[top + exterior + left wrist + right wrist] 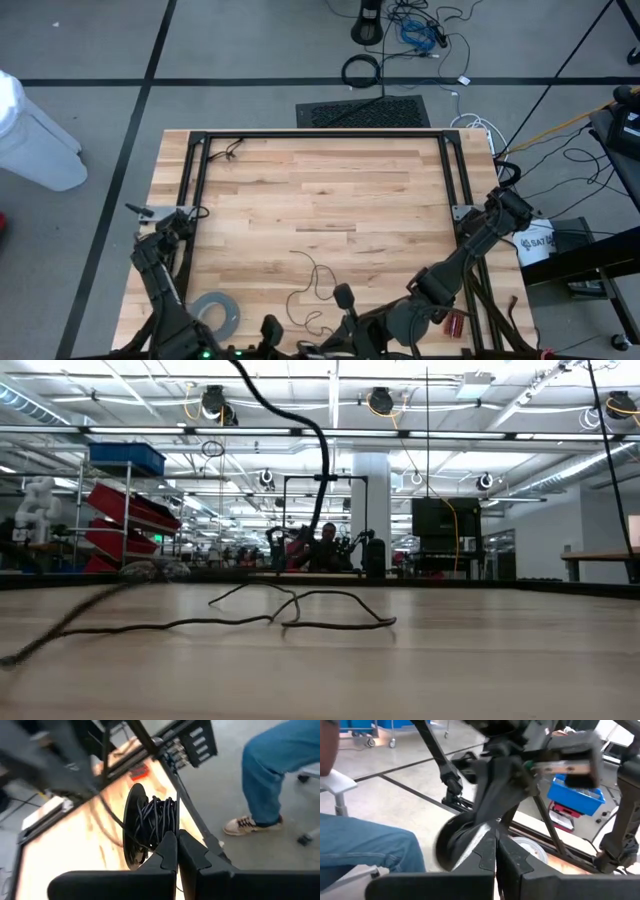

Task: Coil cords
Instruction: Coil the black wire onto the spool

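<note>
The cords are one thin dark wire. Part of it lies in loose loops (312, 280) on the wooden table (330, 190), also seen in the low view (300, 615). The rest is wound on a small black disc (131, 827), held up at the table's near edge. My left gripper (176, 845) is shut at that winding. My right gripper (496, 847) is shut facing it, just short of the blurred disc (451, 847). Both meet low in the high view, the left gripper (285, 338) beside the right gripper (340, 320). My left gripper's shut fingertips (169, 851) meet the wound wire (159, 822) at the disc's rim, coming slanted down from the table's left. The disc stands on edge, lifted clear of the table. My right gripper is shut; whether wire passes between its fingers I cannot tell.
A grey tape roll (215, 310) lies flat near the left arm. A small red object (455, 322) sits at the near right. A black frame (320, 135) runs along the table's far edge and sides. A person's jeans leg (270, 770) stands just off the table's near edge.
</note>
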Robot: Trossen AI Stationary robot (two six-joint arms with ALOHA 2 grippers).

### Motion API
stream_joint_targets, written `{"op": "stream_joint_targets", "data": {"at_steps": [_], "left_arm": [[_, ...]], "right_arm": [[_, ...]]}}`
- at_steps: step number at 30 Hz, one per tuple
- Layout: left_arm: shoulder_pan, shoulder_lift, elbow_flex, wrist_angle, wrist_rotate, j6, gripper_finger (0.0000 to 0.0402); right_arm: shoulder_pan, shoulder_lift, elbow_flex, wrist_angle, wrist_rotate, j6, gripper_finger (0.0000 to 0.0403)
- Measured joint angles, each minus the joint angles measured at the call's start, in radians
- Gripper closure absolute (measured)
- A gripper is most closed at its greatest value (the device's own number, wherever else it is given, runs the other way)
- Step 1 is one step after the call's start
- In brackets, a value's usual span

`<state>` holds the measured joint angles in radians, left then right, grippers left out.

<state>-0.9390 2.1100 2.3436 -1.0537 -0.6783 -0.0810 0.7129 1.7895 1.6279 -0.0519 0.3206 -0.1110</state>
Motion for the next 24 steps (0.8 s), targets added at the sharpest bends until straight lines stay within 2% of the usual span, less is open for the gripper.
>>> {"op": "stream_joint_targets", "data": {"at_steps": [9, 17, 24], "left_arm": [[-0.044, -0.014, 0.0, -0.112, -0.159, -0.124, 0.0401], [-0.045, -0.014, 0.0, -0.117, -0.271, -0.119, 0.0401], [-0.045, -0.014, 0.0, -0.108, -0.295, -0.061, 0.0401]], "right_arm": [[0.016, 0.0, 0.0, -0.007, 0.002, 0.018, 0.0403], [0.015, 0.0, 0.0, -0.055, 0.0, 0.057, 0.0403], [0.015, 0.0, 0.0, -0.145, 0.002, 0.092, 0.0403]]}}
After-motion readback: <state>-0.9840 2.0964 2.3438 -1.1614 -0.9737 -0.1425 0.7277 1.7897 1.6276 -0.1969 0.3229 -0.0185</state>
